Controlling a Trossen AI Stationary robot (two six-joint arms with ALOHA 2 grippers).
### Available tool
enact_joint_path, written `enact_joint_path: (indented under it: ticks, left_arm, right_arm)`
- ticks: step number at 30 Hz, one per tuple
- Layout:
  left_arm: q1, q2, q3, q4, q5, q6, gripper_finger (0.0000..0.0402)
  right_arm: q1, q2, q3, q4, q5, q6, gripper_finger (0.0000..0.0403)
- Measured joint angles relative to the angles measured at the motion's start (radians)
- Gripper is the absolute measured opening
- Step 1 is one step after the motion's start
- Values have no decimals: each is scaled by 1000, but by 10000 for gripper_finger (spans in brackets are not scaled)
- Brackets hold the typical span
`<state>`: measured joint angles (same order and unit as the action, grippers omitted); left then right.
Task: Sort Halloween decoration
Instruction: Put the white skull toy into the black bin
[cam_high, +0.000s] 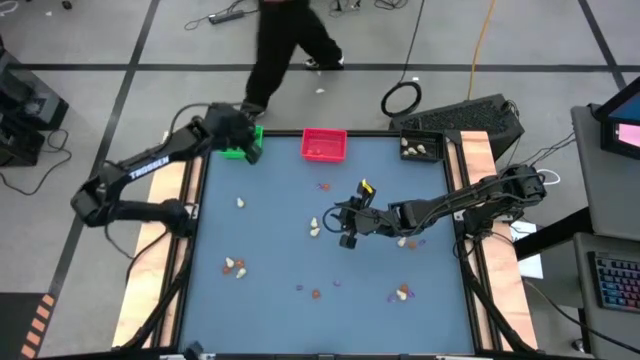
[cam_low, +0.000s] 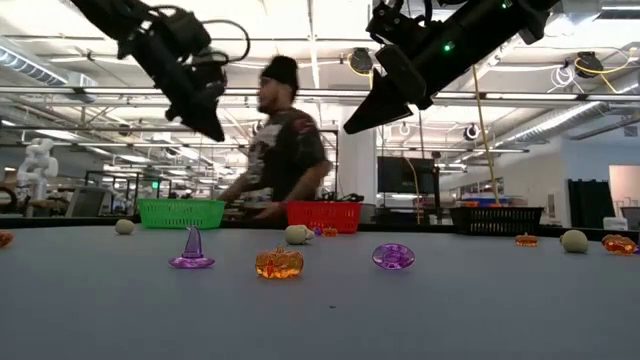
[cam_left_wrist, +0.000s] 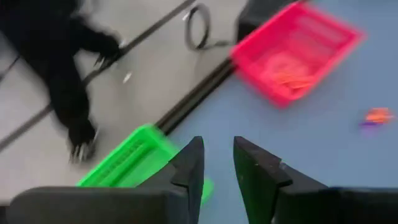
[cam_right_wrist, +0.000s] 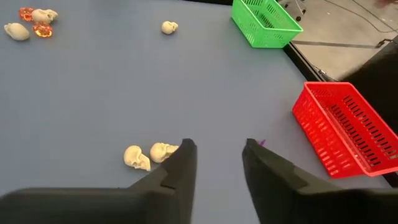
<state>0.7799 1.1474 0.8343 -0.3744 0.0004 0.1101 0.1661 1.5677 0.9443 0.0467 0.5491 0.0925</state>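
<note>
Trinkets lie scattered on the table (cam_high: 270, 300); right gripper (cam_high: 346, 224), jaws parted and empty, hangs beside two skulls (cam_right_wrist: 149, 154) — next, descend and pinch one; left gripper (cam_high: 248, 143) (parted, empty) over the green basket (cam_high: 234, 152).

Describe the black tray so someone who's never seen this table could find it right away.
Start at the blue table and follow its far edge, where three trays sit in a row. The black tray is in the corner on the right arm's side, past the red tray in the middle. It alone is dark and holds cream-white trinkets.

Translucent glossy orange plastic pumpkin (cam_low: 279, 263) and purple plastic witch hat (cam_low: 191, 250) lie on the smooth matt blue tabletop (cam_low: 320, 310); red plastic mesh basket (cam_right_wrist: 345, 129).
</note>
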Motion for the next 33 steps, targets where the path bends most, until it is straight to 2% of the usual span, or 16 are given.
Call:
enact_joint_path:
  ticks: [7,9,11,17,21,28,33]
  left_arm:
    - [-226,-101,-193,280,-5,-52,55]
    - [-280,-109,-248,373,-6,-52,49]
    - [-327,-113,-299,455,-6,-53,46]
    - [-444,-112,-433,701,-50,-53,45]
    - [-484,-113,-503,818,-94,-52,45]
    - [-499,-112,-556,846,-122,-52,45]
    - [-499,-112,-562,866,-122,-52,45]
  right_arm:
    - [0,12,0,1,-41,1,18]
    - [0,32,0,5,-73,11,5]
    - [0,60,0,18,-108,46,8]
    - [24,186,0,108,-132,193,49]
    - [52,272,0,225,-129,271,98]
    - [65,394,6,357,3,349,203]
    - [43,454,64,362,26,352,241]
